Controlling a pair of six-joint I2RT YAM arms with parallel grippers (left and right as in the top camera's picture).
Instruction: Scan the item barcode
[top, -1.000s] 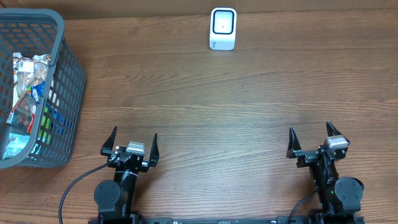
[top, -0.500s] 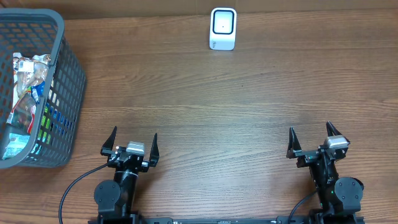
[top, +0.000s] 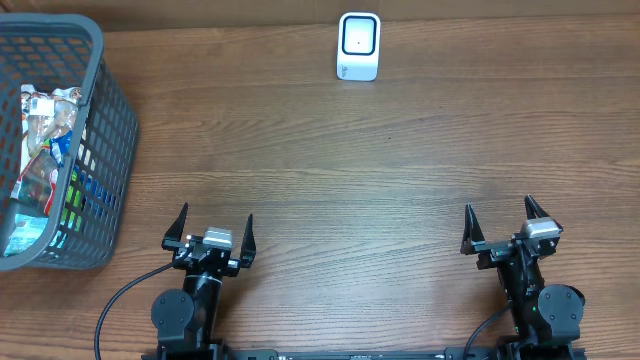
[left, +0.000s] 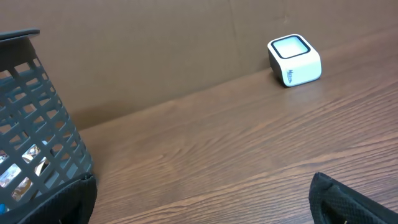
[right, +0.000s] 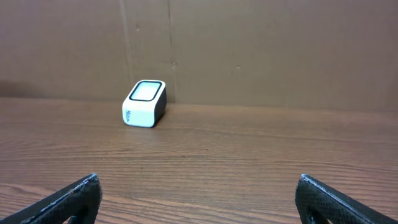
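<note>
A white barcode scanner (top: 359, 46) with a dark-framed window stands at the table's far edge; it also shows as the scanner (left: 295, 60) in the left wrist view and the scanner (right: 145, 103) in the right wrist view. Packaged items (top: 42, 150) lie in a grey basket (top: 110, 120) at the far left. My left gripper (top: 210, 225) rests open at the front left, nothing between its fingers. At the front right my right gripper (top: 502, 223) is open and empty too. Both are far from the scanner.
The basket's slatted wall (left: 37, 118) fills the left of the left wrist view. A brown cardboard wall (right: 249, 50) runs behind the table's far edge. Bare wooden tabletop (top: 330, 180) lies between the grippers and the scanner.
</note>
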